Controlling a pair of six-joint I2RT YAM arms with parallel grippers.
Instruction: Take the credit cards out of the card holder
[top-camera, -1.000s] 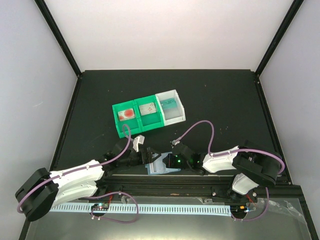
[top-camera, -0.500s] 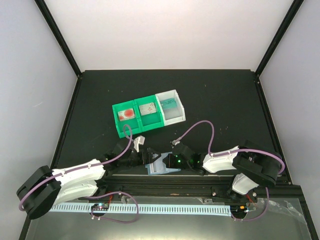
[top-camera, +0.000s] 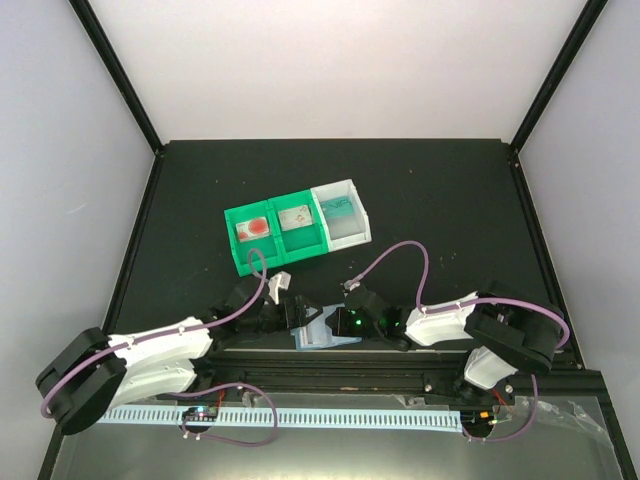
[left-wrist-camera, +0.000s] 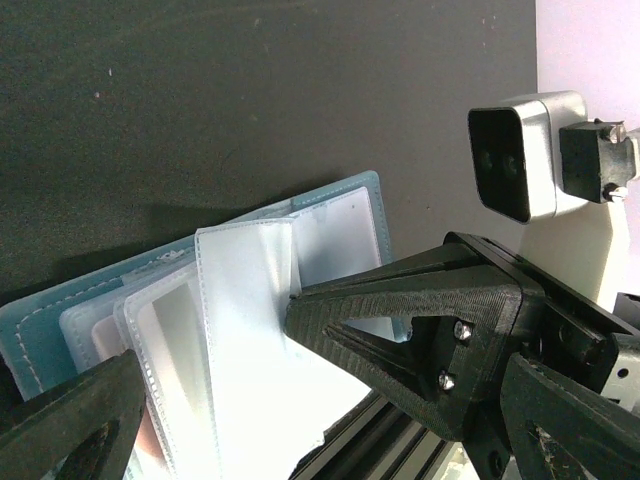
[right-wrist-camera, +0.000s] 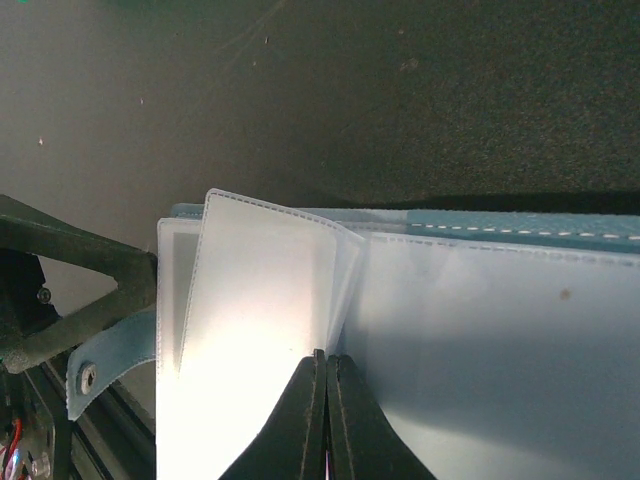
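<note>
Arms: both lie low and stretched inward over the table (top-camera: 450, 220), wrists meeting close to its near edge at the card holder (top-camera: 322, 336). We log the left gripper (top-camera: 290, 312) at the holder's left side and the right gripper (top-camera: 338, 322) at its right.

Only the overhead view shows the cards in the bins. A whitish card (top-camera: 255, 229) with a red mark lies in the left compartment of the green bin (top-camera: 285, 254), and a teal card (top-camera: 338, 208) lies in the white bin (top-camera: 350, 232) (both bins sit well apart from the holder).

In the left wrist view we see that gripper's jaws spread wide, straddling the holder, one tip at the edge of a raised clear leaf.

The right wrist view adds what the others hide: its fingers (right-wrist-camera: 345, 420) are pressed together on that leaf's lower edge. It also shows the side tab (right-wrist-camera: 95, 370).
</note>
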